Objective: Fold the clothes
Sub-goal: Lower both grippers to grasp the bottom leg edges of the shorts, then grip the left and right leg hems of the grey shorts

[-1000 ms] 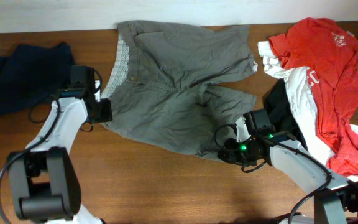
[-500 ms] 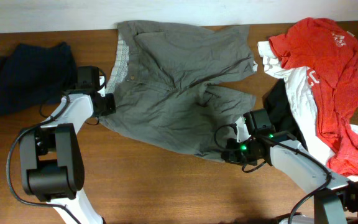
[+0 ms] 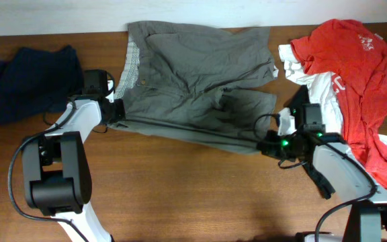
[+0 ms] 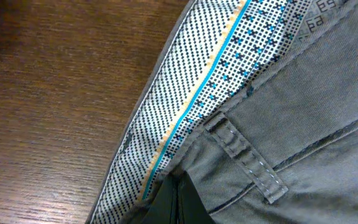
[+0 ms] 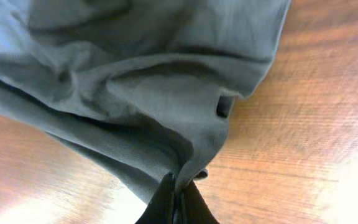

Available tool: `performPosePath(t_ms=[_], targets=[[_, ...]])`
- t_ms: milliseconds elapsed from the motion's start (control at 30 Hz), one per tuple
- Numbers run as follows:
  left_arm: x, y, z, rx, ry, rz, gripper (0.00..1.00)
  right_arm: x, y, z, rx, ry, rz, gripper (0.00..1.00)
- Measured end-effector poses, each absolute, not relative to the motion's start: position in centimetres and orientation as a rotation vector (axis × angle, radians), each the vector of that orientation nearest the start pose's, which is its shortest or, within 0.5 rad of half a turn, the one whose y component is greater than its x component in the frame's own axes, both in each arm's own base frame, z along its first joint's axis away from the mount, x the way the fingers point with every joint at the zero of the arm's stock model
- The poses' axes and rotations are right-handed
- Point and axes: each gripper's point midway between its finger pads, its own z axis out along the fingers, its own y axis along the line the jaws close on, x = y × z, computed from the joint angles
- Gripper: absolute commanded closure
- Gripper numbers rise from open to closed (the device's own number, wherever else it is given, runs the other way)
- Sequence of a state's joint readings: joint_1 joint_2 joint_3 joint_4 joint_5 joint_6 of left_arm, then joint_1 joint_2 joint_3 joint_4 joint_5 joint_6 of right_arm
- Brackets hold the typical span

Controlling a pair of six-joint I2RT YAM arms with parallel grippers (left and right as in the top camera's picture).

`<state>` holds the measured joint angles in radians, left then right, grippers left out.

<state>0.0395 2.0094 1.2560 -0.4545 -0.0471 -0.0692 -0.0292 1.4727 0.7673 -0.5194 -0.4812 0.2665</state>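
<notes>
Grey shorts (image 3: 193, 81) lie spread across the far middle of the table (image 3: 180, 202), waistband to the left, leg ends to the right; near edge pulled into a straight taut line between the two arms, likely so that edge can be lifted evenly and carried over for the first fold. Left gripper (image 4: 175, 198) has its fingers pressed together, pinching the near waistband corner where the patterned lining (image 4: 191, 106) is turned out, just beside a belt loop (image 4: 244, 158). Right gripper (image 5: 176, 200) also closed tight, pinching the bunched hem of the near leg, with cloth fanning up from the fingertips. Both grips sit at opposite ends of the same edge, which looks right for a lengthwise fold. Navy garment (image 3: 32, 84) sits at far left; red shirt (image 3: 355, 74) and white garment (image 3: 324, 101) are piled at right, not in hand
</notes>
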Motion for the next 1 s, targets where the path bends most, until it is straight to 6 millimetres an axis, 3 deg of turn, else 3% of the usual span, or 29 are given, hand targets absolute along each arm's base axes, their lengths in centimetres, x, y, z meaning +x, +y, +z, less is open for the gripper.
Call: performPosePath(t_ms=[33, 100, 133, 233, 400, 600, 867, 1000], targets=[[43.9, 2.5, -0.1, -0.162, 2.772, 0.055, 0.99, 30.0, 7.0, 5.2, 0.283, 2.746, 0.735, 0.92], [43.9, 2.4, -0.1, -0.161, 2.771, 0.05, 1.0, 30.2, 6.9, 5.3, 0.27, 2.739, 0.738, 0.67], [43.9, 2.4, -0.1, -0.161, 2.771, 0.048, 1.0, 30.2, 6.7, 5.2, 0.262, 2.742, 0.723, 0.46], [43.9, 2.4, -0.1, -0.161, 2.771, 0.048, 0.99, 30.1, 5.6, 4.9, 0.281, 2.751, 0.67, 0.16], [43.9, 2.4, -0.1, -0.16, 2.771, 0.048, 0.99, 28.9, 5.3, 4.4, 0.287, 2.804, 0.652, 0.14], [43.9, 2.4, -0.1, -0.16, 2.771, 0.048, 0.99, 25.6, 5.7, 3.7, 0.292, 2.945, 0.658, 0.15], [43.9, 2.4, -0.1, -0.16, 2.771, 0.048, 0.99, 25.1, 9.1, 3.4, 0.083, 2.976, 0.609, 0.2], [43.9, 2.4, -0.1, -0.16, 2.771, 0.048, 1.0, 24.7, 9.7, 2.1, 0.07, 3.027, 0.544, 0.25]])
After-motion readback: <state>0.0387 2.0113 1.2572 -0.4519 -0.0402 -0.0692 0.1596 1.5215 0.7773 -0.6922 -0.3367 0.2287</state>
